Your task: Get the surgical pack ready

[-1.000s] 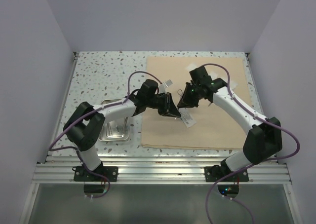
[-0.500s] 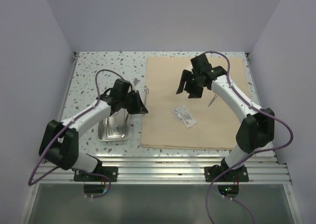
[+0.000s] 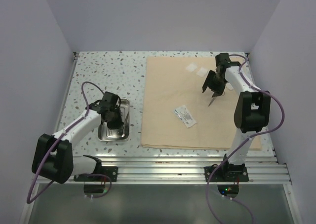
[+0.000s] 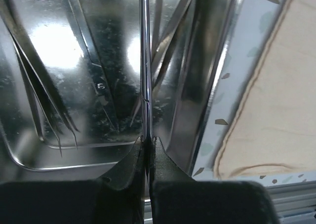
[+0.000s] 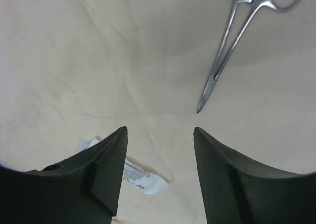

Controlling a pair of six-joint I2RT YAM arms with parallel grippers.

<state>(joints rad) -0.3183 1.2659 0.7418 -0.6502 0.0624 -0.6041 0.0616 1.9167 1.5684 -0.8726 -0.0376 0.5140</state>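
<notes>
Overhead view. Beige cloth [image 3: 168, 91] lies spread on the right part of the speckled surface [image 3: 98, 71]. The steel tray [image 3: 124, 135] sits on that surface just beside the cloth's left edge. Your left tool [image 3: 114, 120] hangs over the tray; from this height you cannot tell how its fingers stand. Your right tool [image 3: 211, 90] hovers over the far right part of the cloth, fingers apart. The clear packet [image 3: 185, 115] lies near the cloth's middle. White gauze squares [image 3: 201, 72] rest toward its far edge. The ring-handled forceps [image 3: 212, 101] lie on the cloth just nearer than the right tool.

Left wrist view. Your left tool [image 4: 147, 144] is clamped on a thin steel instrument [image 4: 143, 61], which runs straight out from the fingertips over the tray [image 4: 197, 86]. Whether it touches the tray floor cannot be told. Scissors [image 4: 94, 71] with a visible pivot screw and pointed tweezers [image 4: 43, 81] lie on the tray floor to its left. The cloth [image 4: 276, 110] shows at right, apart from the tray, with a strip of surface [image 4: 232, 86] between.

Right wrist view. Your right tool [image 5: 160, 135] stands apart and holds nothing. The ring-handled forceps [image 5: 227, 51] lie on the cloth [image 5: 98, 61] ahead and to the right, tip pointing back toward the tool. The clear packet [image 5: 140, 177] lies below, partly hidden behind one finger.
</notes>
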